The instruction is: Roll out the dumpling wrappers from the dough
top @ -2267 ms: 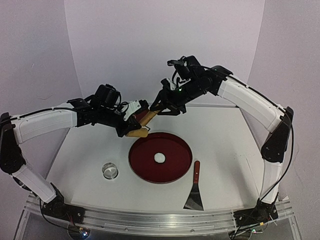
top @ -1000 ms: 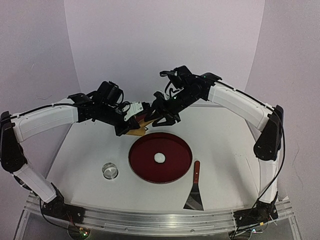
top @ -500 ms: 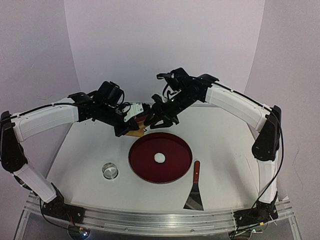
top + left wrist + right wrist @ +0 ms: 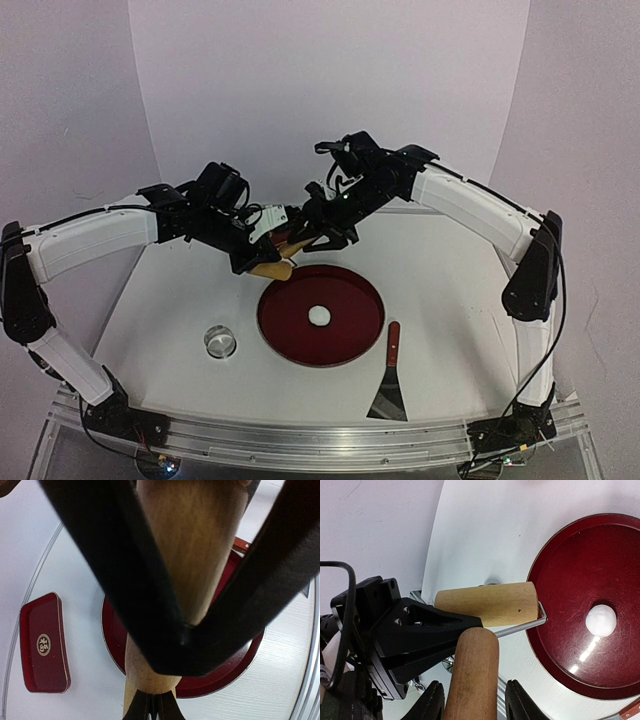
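Dough (image 4: 319, 315): one small white ball near the ctr of a round red tray (image 4: 275, 300) on the white bench (image 4: 450, 290). Nothing touches it.

Top cam: the left arm (image 4: 100, 245) & right arm (image 4: 480, 210) reach in from opposite sides. They meet over the tray's far-left rim, w/ a wooden roller (image 4: 272, 265) btwn them. Nearer the arm bases, a metal ring cutter (image 4: 220, 342) sits left of the tray. A spatula (image 4: 388, 385) w/ a red-brown handle lies just beside the tray's right rim.

Right wrist cam gives detail the top cam can't. The roller is a short wooden drum (image 4: 487, 605) on a wire frame (image 4: 520, 626), w/ a separate wooden handle (image 4: 472, 675). The left jaws, black, are clenched on the roller, tips together about where frame meets handle; exact contact point is hidden. The right jaws stand either side of the handle, very close to it. Can't tell if they press on it or are released. The dough (image 4: 601, 620) shows here too, lower right of the drum & well apart from it, on the tray (image 4: 560, 580).

Left wrist cam: the right arm's fingers (image 4: 125, 580) form a dark V across the roller (image 4: 195, 555) & block the dough from sight. Only this view shows all of a small rectangular red tray (image 4: 42, 650) w/ a gold emblem. It lies on the bench apart from the round tray (image 4: 235, 665).
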